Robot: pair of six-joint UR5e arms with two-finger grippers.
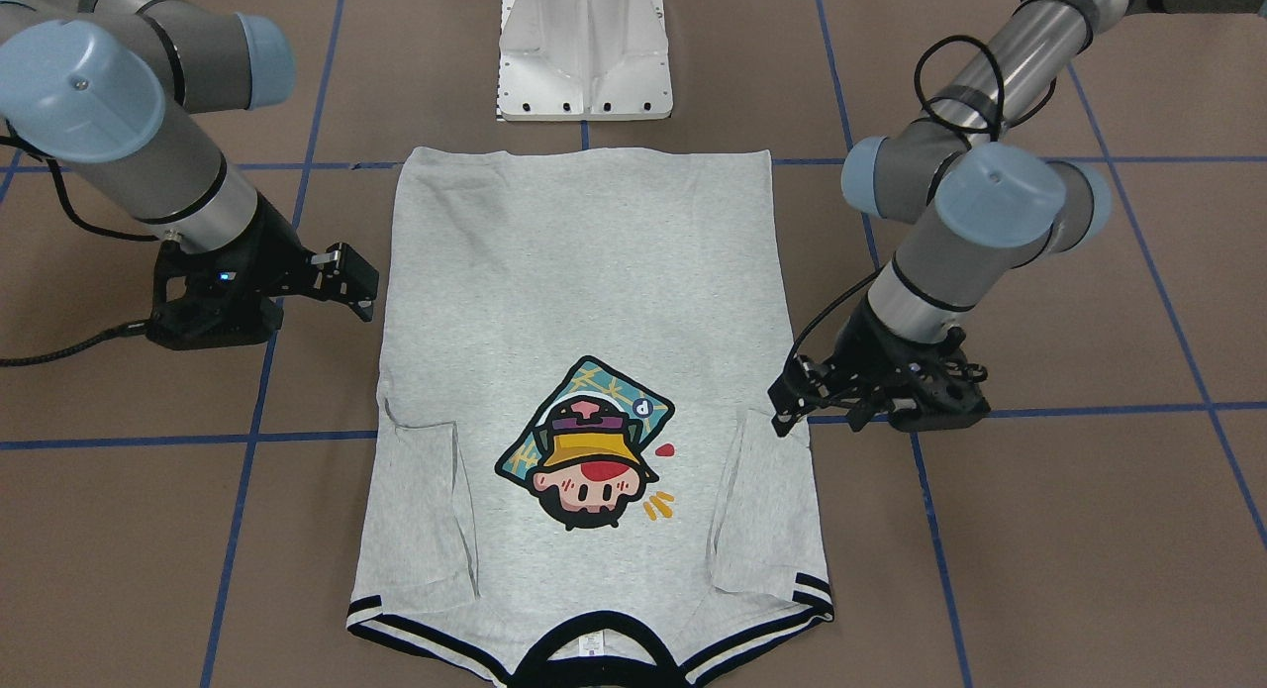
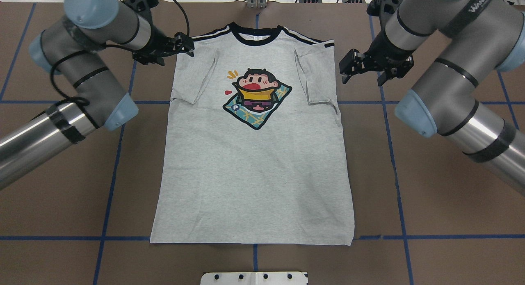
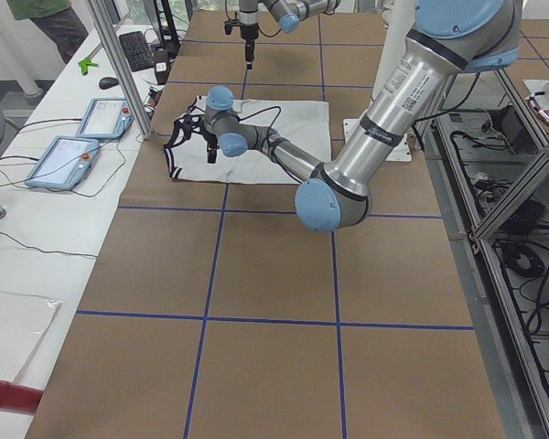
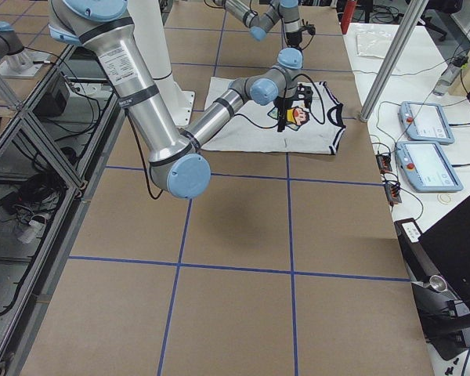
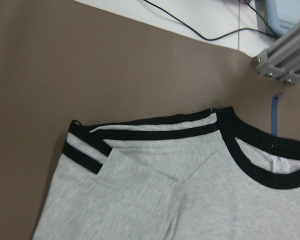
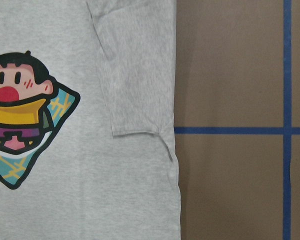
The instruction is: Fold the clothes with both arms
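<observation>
The grey T-shirt (image 2: 254,166) lies flat and face up on the brown table, its hem toward the robot and its black neck band (image 2: 255,33) on the far side. Both short sleeves are folded inward over the chest, either side of the cartoon print (image 2: 256,97). My left gripper (image 2: 186,46) hovers open at the shirt's left shoulder, holding nothing. My right gripper (image 2: 345,67) stands open just off the right sleeve edge, over bare table. The left wrist view shows the striped shoulder (image 5: 140,132). The right wrist view shows the folded sleeve (image 6: 135,75); neither shows fingers.
A white pedestal (image 1: 584,49) stands at the robot's side, just past the shirt's hem (image 1: 584,158). Blue tape lines (image 2: 393,153) cross the table. Beyond the collar end runs a white bench with two tablets (image 3: 73,146), cables and an aluminium post (image 3: 119,64).
</observation>
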